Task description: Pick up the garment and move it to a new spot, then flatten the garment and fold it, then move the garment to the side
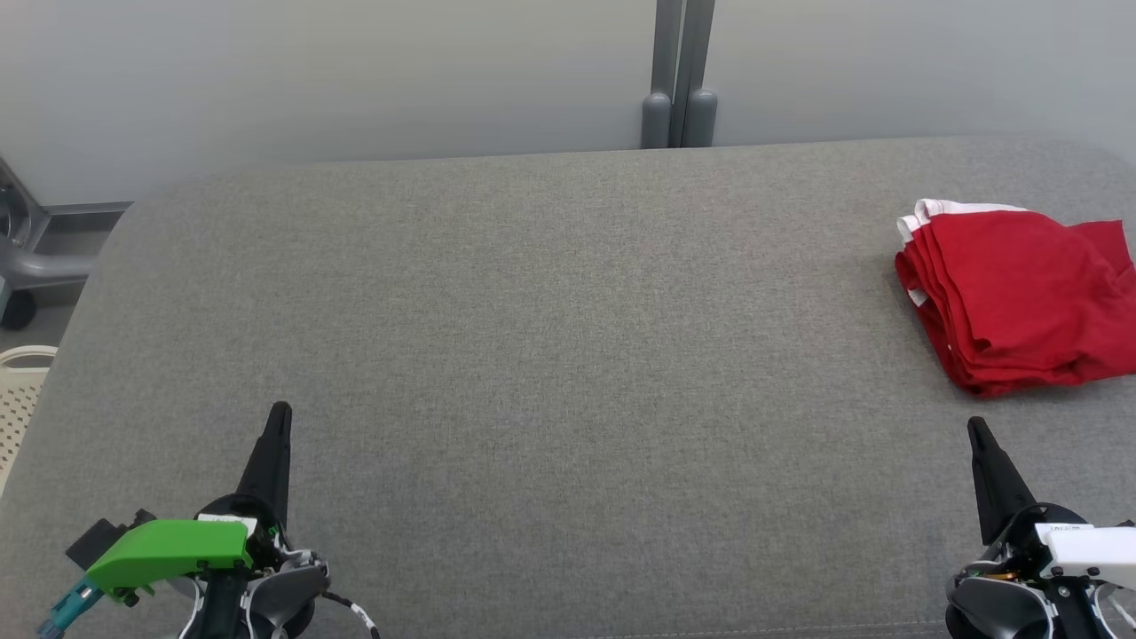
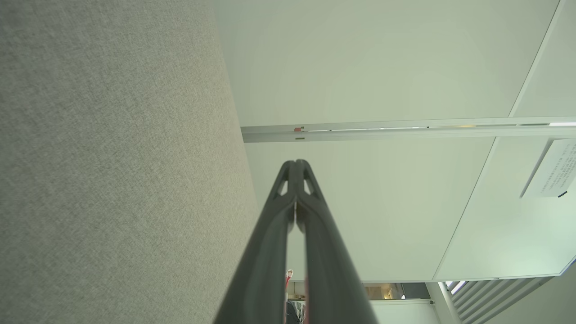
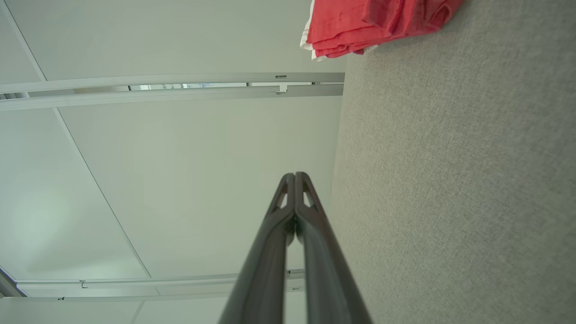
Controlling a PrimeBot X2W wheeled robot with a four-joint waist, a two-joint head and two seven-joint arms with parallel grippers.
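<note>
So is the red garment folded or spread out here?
Folded: the red garment lies as a compact stack with layered edges showing.

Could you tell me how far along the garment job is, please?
Done, it seems: the red garment lies folded at the right side of the grey surface. In hand: nothing; left pincer and right pincer are shut, empty, apart from it. Left: apparently nothing.

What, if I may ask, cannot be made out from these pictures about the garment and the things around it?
- Red garment: cut off by the head view's right edge and by the right wrist view's top edge; its folded layers hide what kind it is.
- Pale perforated basket: mostly cut off by the head view's left edge.
- Printed notice: text too small to read in the left wrist view.
</note>
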